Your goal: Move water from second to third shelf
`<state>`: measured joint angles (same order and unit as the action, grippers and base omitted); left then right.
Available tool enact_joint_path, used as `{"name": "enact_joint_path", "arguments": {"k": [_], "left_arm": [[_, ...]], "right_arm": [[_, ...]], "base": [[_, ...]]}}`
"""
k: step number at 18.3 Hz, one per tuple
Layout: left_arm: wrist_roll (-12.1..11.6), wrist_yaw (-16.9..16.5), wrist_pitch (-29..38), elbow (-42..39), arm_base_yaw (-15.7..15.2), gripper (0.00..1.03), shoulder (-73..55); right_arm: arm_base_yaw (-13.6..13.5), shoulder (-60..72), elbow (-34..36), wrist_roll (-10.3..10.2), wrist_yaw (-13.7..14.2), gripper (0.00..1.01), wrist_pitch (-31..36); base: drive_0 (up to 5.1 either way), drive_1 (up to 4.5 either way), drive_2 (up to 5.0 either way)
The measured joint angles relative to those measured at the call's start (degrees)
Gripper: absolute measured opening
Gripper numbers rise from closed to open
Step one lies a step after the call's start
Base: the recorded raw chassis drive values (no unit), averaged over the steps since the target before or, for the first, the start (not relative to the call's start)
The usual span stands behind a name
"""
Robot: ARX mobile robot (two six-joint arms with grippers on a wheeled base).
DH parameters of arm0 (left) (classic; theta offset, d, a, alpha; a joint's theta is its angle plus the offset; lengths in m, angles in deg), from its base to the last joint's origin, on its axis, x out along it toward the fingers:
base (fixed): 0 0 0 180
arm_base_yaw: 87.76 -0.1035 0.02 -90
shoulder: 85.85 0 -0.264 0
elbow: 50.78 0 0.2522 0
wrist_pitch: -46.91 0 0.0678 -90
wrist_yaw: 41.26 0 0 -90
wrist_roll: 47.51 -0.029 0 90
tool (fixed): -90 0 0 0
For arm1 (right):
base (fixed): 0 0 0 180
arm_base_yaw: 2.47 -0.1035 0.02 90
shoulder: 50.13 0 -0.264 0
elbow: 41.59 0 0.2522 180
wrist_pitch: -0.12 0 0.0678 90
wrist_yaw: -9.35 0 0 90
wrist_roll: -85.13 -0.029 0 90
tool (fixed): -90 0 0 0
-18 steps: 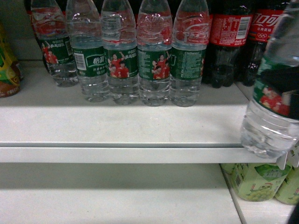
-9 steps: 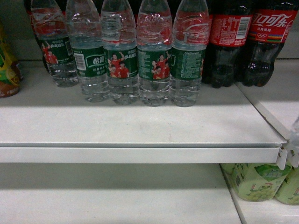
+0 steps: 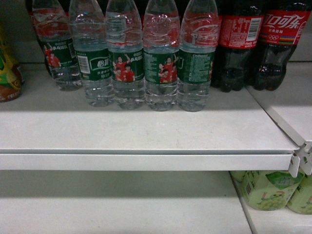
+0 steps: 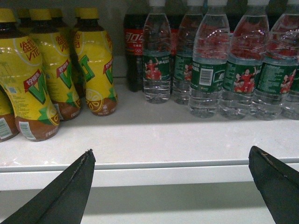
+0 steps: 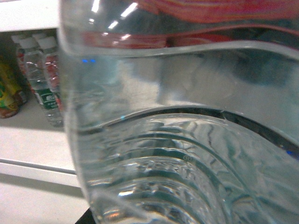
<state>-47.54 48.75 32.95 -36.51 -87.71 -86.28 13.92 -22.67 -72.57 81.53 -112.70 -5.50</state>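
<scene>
A clear water bottle [image 5: 187,130] with a red and green label fills the right wrist view, held close to the camera. My right gripper is shut on it, and its fingers are hidden behind the bottle. Neither shows in the head view. Several more water bottles [image 3: 161,58] stand in a row at the back of the white shelf [image 3: 146,161]. They also appear in the left wrist view as the water row [image 4: 208,65]. My left gripper [image 4: 170,151] hangs open and empty in front of that shelf's front edge.
Cola bottles [image 3: 239,44] stand to the right of the water. Yellow lemon tea bottles [image 4: 32,79] stand to its left. Green drink bottles [image 3: 265,190] sit at the right on the lower shelf [image 3: 122,204]. A second shelf section [image 3: 292,102] adjoins on the right.
A second ago the held water bottle hung at the right edge of the head view by the shelf's front corner. It has moved down and right out of that view.
</scene>
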Motion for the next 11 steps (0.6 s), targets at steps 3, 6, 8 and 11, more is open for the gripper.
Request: {"name": "enact_joint_path", "arguments": {"k": [3, 6, 8, 11], "left_arm": [[0.0, 0.0, 0.0, 0.0, 0.0, 0.98, 0.0], [0.0, 0.0, 0.0, 0.0, 0.0, 0.98, 0.0], [0.0, 0.0, 0.0, 0.0, 0.0, 0.98, 0.0], [0.0, 0.0, 0.0, 0.0, 0.0, 0.98, 0.0]], "right_arm": [[-2.6, -2.6, 0.3, -0.9, -0.4, 0.41, -1.6], [-3.2, -3.9, 0.4, -1.2, -1.0, 0.41, -2.1], [-3.2, -3.9, 0.5, -1.4, -1.0, 0.41, -2.1], [-3.2, -3.9, 0.5, -1.4, -0.9, 0.41, -2.1]], "base": [[0.0, 0.0, 0.0], [0.0, 0.0, 0.0], [0.0, 0.0, 0.0], [0.0, 0.0, 0.0]]}}
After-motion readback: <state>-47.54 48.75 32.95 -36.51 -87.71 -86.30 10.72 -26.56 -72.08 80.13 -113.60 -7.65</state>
